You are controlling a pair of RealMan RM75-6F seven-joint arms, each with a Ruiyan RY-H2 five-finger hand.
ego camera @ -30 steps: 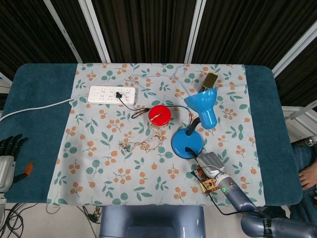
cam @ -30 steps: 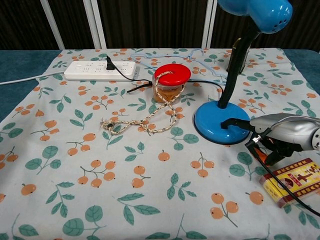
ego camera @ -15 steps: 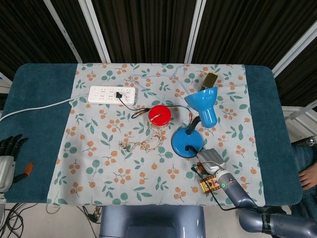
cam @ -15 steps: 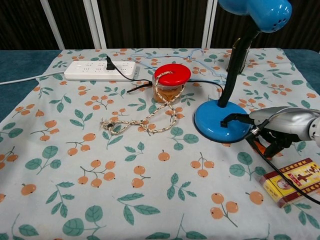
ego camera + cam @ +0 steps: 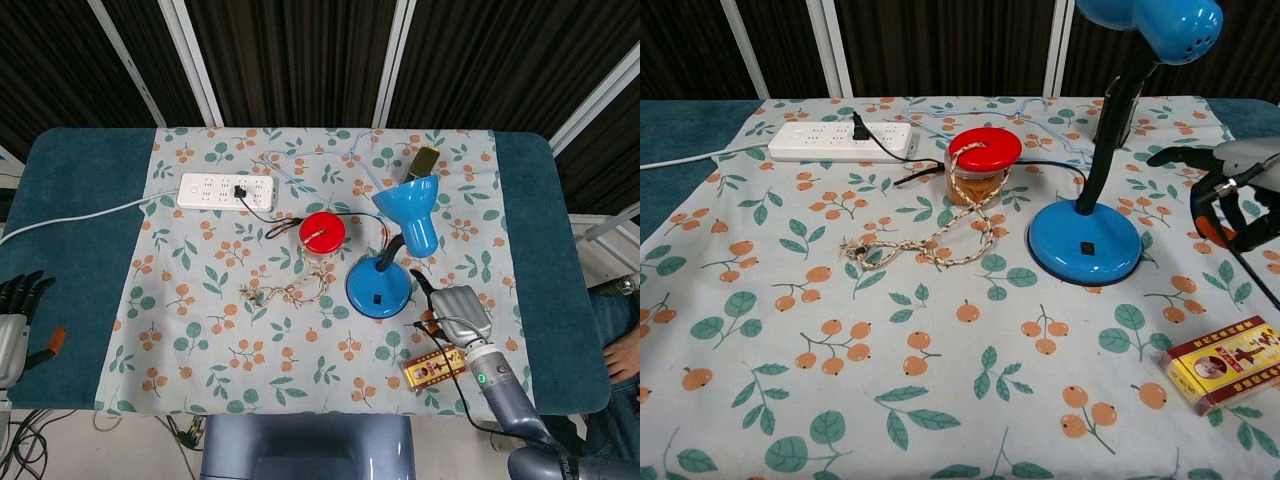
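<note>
Overhead: right hand (image 5: pixel 459 312) just right of blue lamp base (image 5: pixel 379 290), fingers curled loosely, nothing gripped; small yellow box (image 5: pixel 434 368) nearer, below it. Left hand (image 5: pixel 14 315) at far left table edge, fingers apart, holding nothing. Red-lidded jar (image 5: pixel 323 233) left of lamp.

Chest level: right hand (image 5: pixel 1237 185) raised right of lamp base (image 5: pixel 1084 243), fingers spread; box (image 5: pixel 1223 363) near right corner.

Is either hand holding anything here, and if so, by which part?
Nothing is held. The right hand hovers beside the lamp base, fingers apart; the left hand is off the table's edge, empty.
</note>
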